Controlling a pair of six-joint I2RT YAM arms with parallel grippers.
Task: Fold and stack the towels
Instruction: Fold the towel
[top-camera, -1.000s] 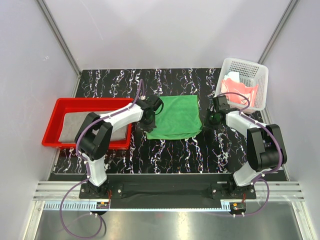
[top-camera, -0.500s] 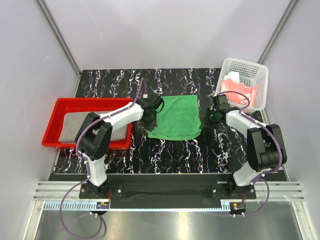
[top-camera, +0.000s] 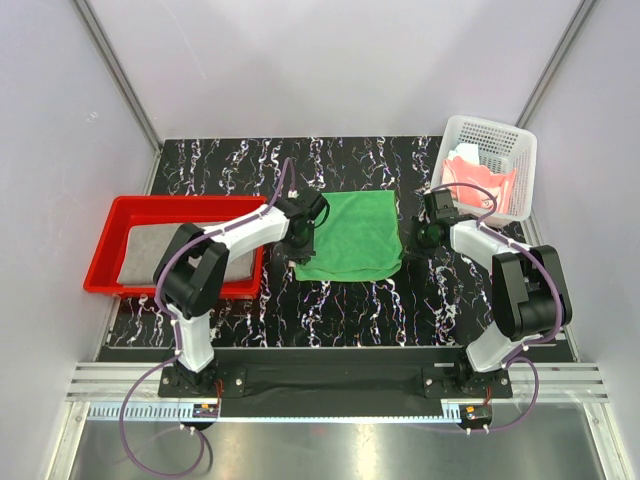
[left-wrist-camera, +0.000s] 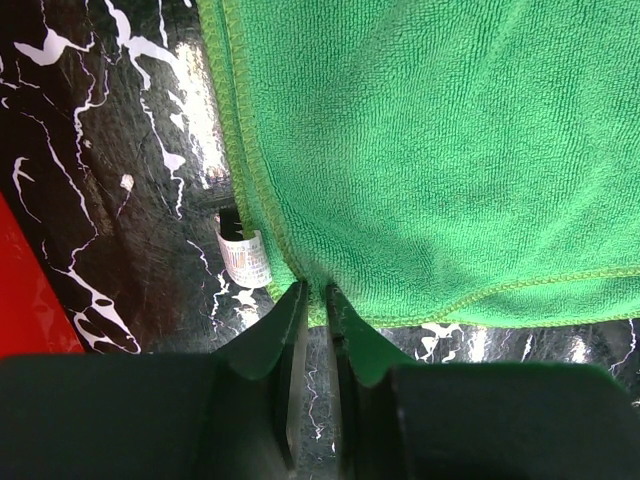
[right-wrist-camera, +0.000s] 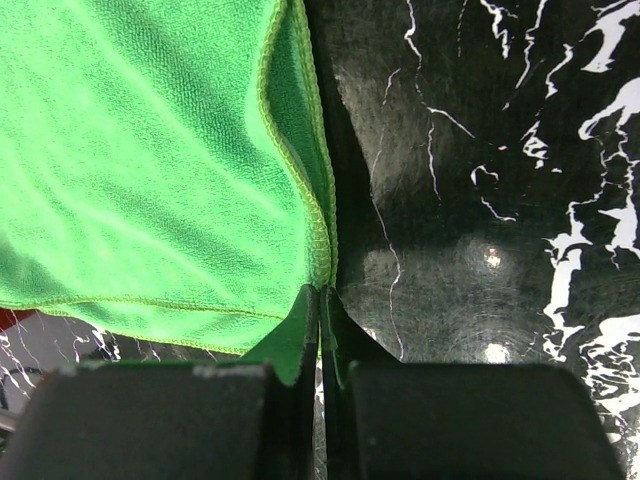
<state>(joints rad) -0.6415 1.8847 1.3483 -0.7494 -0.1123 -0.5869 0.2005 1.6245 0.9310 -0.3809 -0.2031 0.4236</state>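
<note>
Scanning the black, white-veined marble-pattern table (top-camera: 350, 300) first: the red rectangular plastic tray (top-camera: 105, 250) at its left edge has not budged, and the large grey terry towel (top-camera: 145, 255) lies flat inside. At the table's centre, the bright green terry towel (top-camera: 350, 232), already doubled over, sits a touch squarer than a second ago. The white perforated plastic basket (top-camera: 500, 135) at the far right corner keeps its salmon-pink towel (top-camera: 480, 180) crumpled inside.

Now the arms. The left gripper (left-wrist-camera: 313, 290), at the green towel's left hem, has just cracked its jaws a sliver. That reads like a brief regrip, so this fold may not be finished on that side. The right gripper (right-wrist-camera: 320, 292), at the right hem, is clamped tight with the hem running into its tips; whether cloth is pinched there, I can't tell.

Hard to make out:
- a pale scrap (top-camera: 466, 152) behind the pink towel, too small to name
- how many layers the green towel has
- a small white label (left-wrist-camera: 243, 258) peeking from under its left edge, print unreadable
</note>
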